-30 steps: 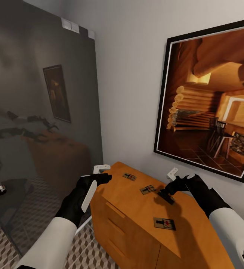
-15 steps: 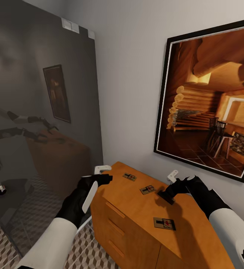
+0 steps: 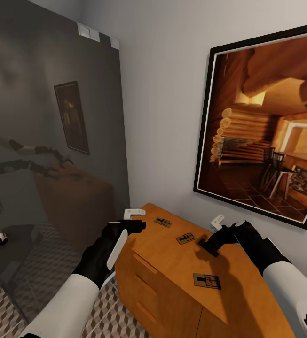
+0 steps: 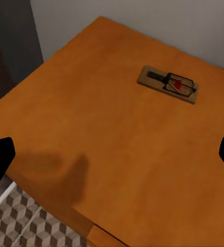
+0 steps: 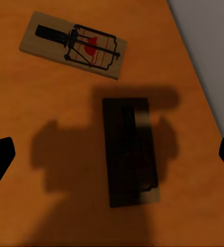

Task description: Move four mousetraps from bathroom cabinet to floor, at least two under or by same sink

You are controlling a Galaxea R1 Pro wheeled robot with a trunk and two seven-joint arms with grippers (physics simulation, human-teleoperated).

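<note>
Four mousetraps are lying flat on the top of the orange-brown cabinet [image 3: 172, 263]: one near the back corner [image 3: 162, 222], one [image 3: 185, 238] further along, a shadowed one [image 3: 208, 247] just beside it under the right gripper [image 3: 217, 234], and one [image 3: 207, 280] sitting nearer the front edge. In the right wrist view the shadowed mousetrap [image 5: 130, 152] is lying directly below the right gripper's [image 5: 112, 154] spread-apart fingers, which are not touching it, with a lit neighbouring mousetrap [image 5: 73, 45] close by on the wood. The left gripper [image 3: 137, 220] is hovering over the cabinet's left corner, its fingers also spread apart and holding nothing; its wrist view is showing the back-corner mousetrap [image 4: 168, 84] ahead on the cabinet top [image 4: 107, 134]. The patterned cube-tile bathroom floor [image 3: 111, 319] is showing below the cabinet front. A dark glossy panel [image 3: 50, 155] is standing to the left, and a framed picture [image 3: 266, 126] of a log cabin interior is hanging on the wall behind the cabinet.
</note>
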